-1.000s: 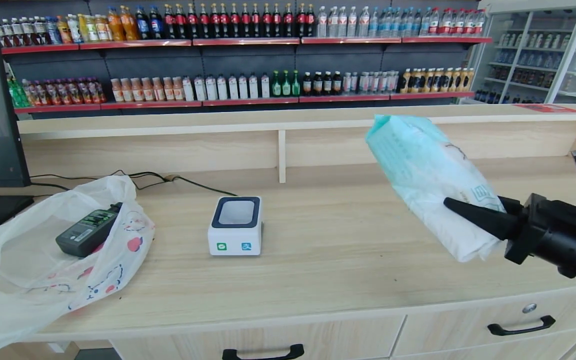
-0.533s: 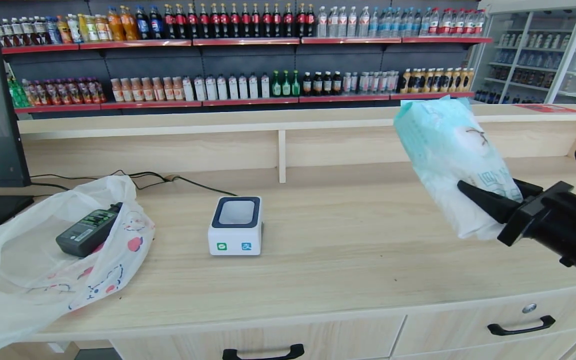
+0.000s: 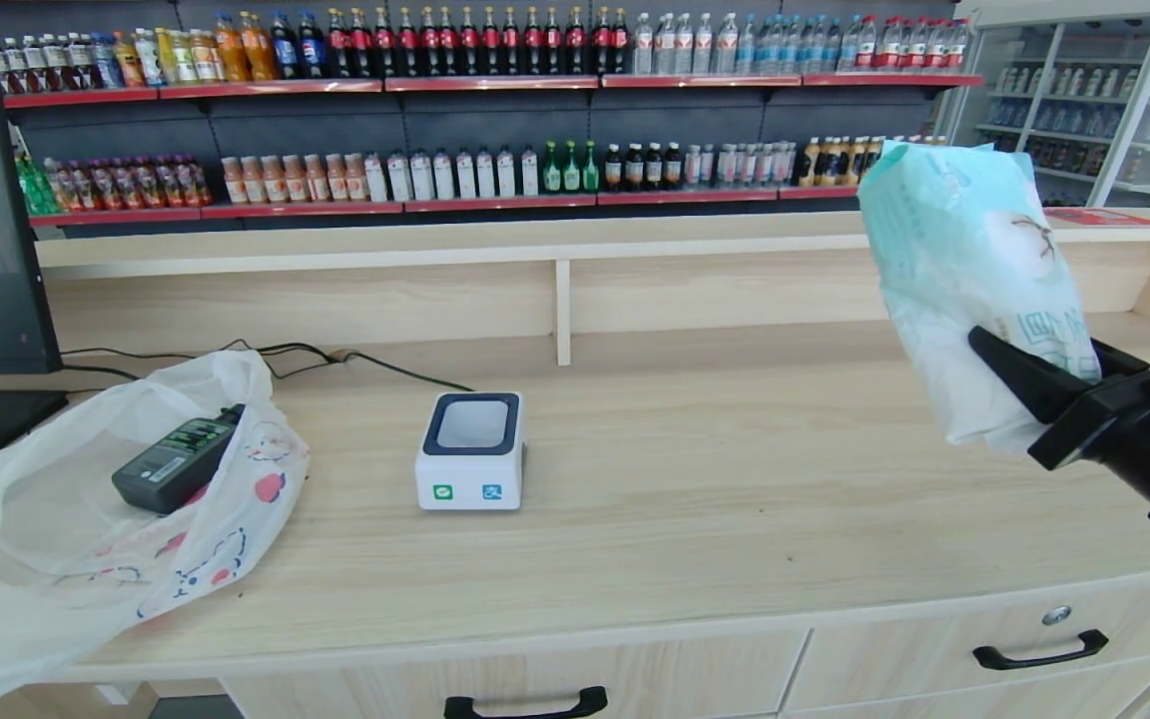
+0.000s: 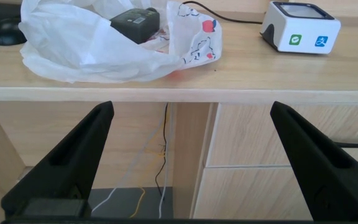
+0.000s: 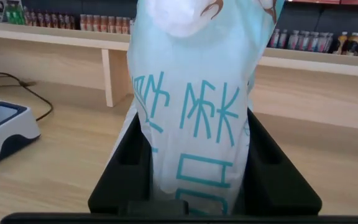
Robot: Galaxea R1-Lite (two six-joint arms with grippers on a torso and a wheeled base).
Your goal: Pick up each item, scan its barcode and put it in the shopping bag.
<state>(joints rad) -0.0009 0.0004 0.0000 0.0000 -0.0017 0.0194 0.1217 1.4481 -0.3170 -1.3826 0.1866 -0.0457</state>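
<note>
Head view showed the right hand (image 3: 1036, 348) clamped on a teal-and-white packet (image 3: 969, 250) at three o'clock of the scanner (image 3: 471, 451). Left hand (image 4: 191, 107) hung wide open, empty, before the table (image 4: 260, 76).

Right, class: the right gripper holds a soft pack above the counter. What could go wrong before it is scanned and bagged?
The right gripper grips the soft pack near its lower end, most of it standing above the grip; it could sag or slip.
The scanner has its window facing up, far to the left; the pack may pass with the wrong face toward it.
The shopping bag lies slumped with a dark device on it; the pack could land outside.
</note>
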